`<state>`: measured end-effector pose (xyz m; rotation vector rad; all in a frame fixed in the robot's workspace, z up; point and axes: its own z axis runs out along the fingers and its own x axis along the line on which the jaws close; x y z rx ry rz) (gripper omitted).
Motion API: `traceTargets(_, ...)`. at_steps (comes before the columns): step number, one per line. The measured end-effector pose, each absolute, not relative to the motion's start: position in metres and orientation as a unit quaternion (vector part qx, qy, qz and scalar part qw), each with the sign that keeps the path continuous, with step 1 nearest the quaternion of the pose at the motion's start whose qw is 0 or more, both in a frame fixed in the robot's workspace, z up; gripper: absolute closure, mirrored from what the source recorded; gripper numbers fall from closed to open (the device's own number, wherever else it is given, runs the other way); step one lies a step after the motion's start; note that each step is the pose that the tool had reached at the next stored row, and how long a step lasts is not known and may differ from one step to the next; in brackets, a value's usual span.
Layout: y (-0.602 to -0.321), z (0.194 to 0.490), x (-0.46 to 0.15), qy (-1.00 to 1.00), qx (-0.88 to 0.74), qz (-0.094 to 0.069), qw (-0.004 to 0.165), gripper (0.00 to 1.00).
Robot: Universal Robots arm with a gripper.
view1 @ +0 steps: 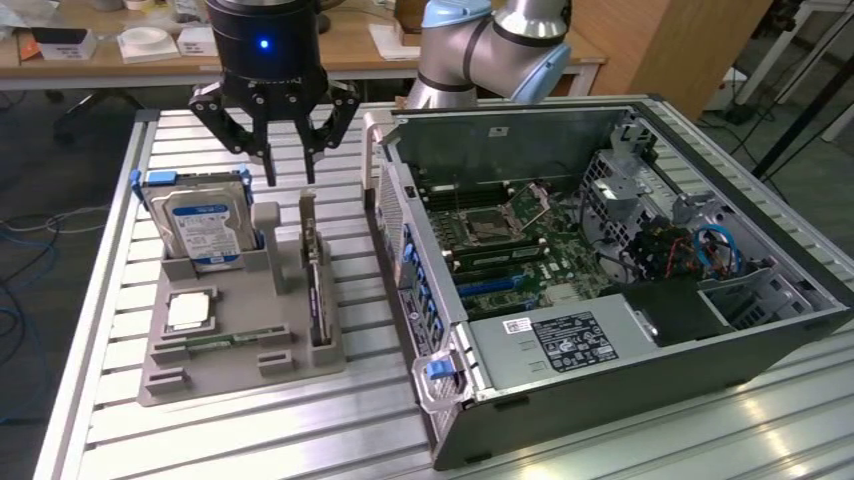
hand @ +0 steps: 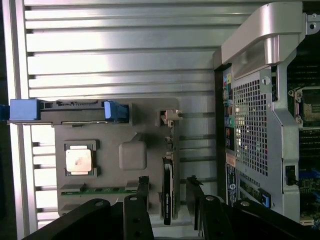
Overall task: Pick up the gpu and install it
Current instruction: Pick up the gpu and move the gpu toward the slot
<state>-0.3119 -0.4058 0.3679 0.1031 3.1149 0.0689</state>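
Observation:
The gpu (view1: 315, 285) stands on its long edge in a slot of the grey holder tray (view1: 240, 365), at the tray's side nearest the computer case. From above it shows as a thin black strip (hand: 168, 190) with a silver end bracket (hand: 171, 116). My gripper (view1: 288, 180) hangs above the gpu's middle, open and holding nothing. In the wrist view one black fingertip (hand: 143, 183) lies on each side of the card, and the gripper (hand: 168, 182) is centred over it without touching.
The tray also holds a silver hard drive (view1: 200, 228) with blue clips, a processor chip (view1: 191, 312) and a memory stick (view1: 220, 342). The open computer case (view1: 667, 340) lies at the exterior view's right, its motherboard (view1: 514, 235) exposed. Everything rests on a slatted metal table (view1: 267, 440).

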Motion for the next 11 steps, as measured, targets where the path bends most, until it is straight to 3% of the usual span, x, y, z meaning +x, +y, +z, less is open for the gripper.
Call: traceTargets(11, -0.417, 0.356, -0.314, 0.999, 0.033, 0.022, 0.015, 0.57)
